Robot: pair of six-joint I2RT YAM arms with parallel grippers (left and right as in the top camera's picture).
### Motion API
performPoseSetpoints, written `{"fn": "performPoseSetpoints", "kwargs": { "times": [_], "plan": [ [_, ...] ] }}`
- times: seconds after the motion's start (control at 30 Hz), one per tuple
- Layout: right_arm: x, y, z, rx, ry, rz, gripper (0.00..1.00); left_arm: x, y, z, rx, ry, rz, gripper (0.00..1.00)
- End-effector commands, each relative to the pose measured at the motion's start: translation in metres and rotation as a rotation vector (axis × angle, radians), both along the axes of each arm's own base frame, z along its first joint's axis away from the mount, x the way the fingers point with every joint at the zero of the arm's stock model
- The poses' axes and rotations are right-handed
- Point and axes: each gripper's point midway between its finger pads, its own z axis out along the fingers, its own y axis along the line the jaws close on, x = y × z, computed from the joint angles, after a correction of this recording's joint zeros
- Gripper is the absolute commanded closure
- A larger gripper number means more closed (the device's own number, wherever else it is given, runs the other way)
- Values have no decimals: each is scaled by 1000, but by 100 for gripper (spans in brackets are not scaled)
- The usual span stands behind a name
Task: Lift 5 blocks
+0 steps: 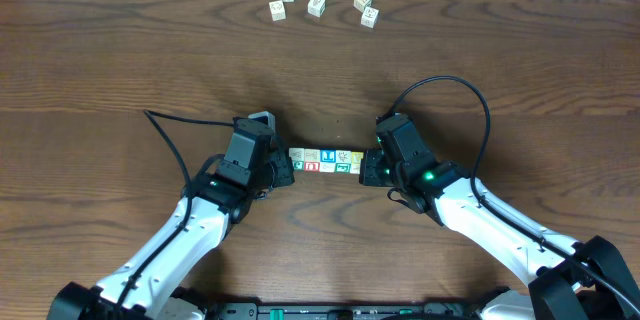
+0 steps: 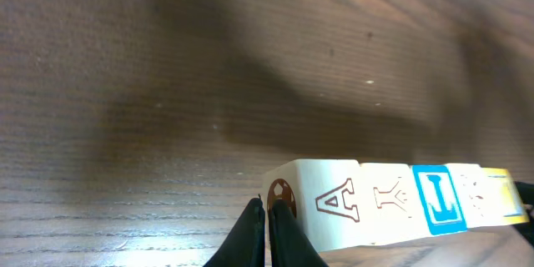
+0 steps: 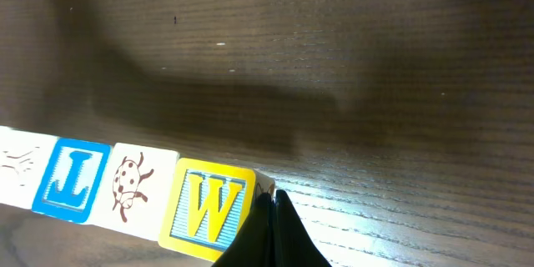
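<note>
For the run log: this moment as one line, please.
left gripper: shut, against row end | right gripper: shut, against other end | blocks: five in row between

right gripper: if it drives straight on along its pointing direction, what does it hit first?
The yellow W block, the near end of the block row. The shut right gripper looks to be touching that block's end face, though exact contact is hard to judge.

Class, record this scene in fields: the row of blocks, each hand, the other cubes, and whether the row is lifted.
row of blocks: five in a line, touching, between both hands
left hand: shut, tips at the row's A-block end
right hand: shut, tips against the yellow W block
other cubes: five, loose, far across the table
lifted: cannot tell
</note>
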Motion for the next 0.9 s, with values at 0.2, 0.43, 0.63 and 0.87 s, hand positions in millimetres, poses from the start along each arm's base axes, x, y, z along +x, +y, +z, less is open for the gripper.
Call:
{"fn": "performPoseSetpoints", "kwargs": {
  "times": [0.2,0.43,0.63,0.87],
  "plan": [
    [-52,88,44,327,100,320,99,-35,-82,20,-254,75,-285,93],
    [-51,87,43,323,96,316,99,-36,-82,19,-253,79,-285,93],
    [-50,87,43,321,95,314,99,-37,-81,16,-250,87,-283,93],
    [-51,86,29,298,125,307,99,-38,-80,16,-250,88,-283,93]
  ]
}}
